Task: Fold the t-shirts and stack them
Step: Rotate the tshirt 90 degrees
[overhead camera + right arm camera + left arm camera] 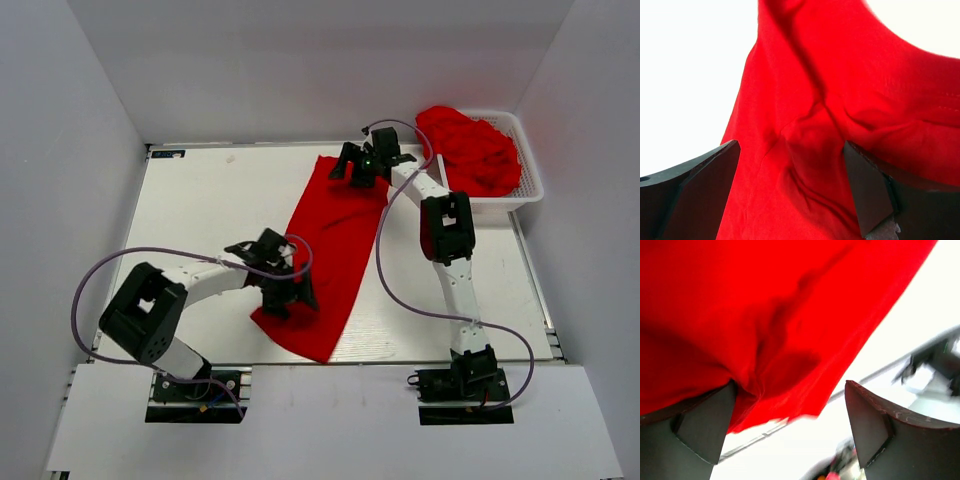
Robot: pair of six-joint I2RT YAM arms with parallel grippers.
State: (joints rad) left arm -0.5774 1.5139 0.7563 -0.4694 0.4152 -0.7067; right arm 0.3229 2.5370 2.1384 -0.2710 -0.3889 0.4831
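A red t-shirt [333, 250] lies in a long folded strip across the middle of the table, running from far right to near left. My left gripper [285, 293] stands open over its near end; in the left wrist view the cloth [770, 325] fills the top and its edge lies between the wide fingers [870, 425]. My right gripper [366, 160] hangs open over the strip's far end, and in the right wrist view wrinkled red cloth [820, 150] lies between its fingers [867, 192]. More red t-shirts [470, 148] are heaped in the basket.
A white lattice basket [528, 185] stands at the table's far right corner. White walls close in the table on three sides. Purple cables loop from both arms over the table surface [200, 210].
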